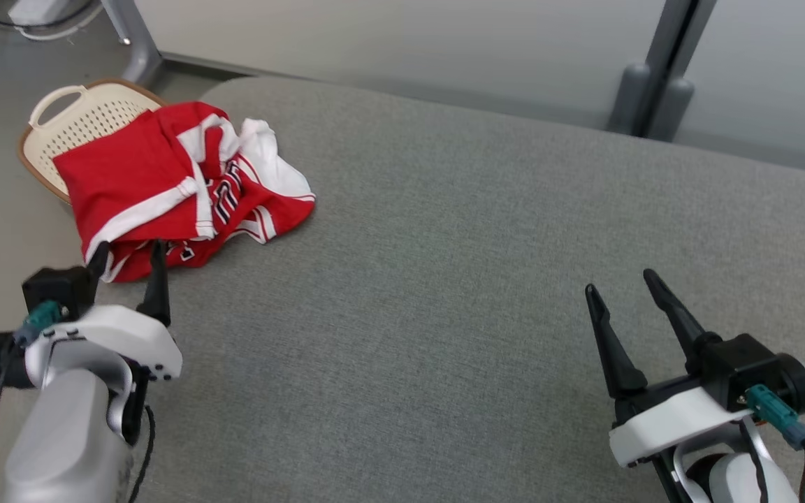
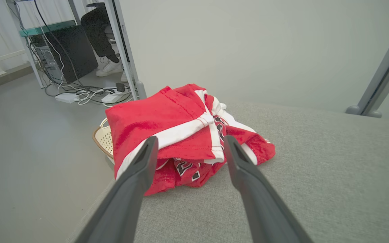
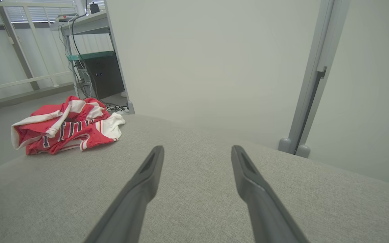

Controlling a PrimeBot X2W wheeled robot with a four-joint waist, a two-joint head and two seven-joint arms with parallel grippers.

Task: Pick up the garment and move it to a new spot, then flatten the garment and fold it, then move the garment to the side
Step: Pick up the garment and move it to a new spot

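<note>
Garment (image 1: 137,175) in a crumpled red-and-white heap just ahead of spread left jaws, overhanging worktop (image 1: 444,265) edge above cream basket (image 1: 74,119). Advance low onto a thick fold, not one hem, before pinching. Right jaws spread too, empty, well apart from heap, over bare worktop.
</note>
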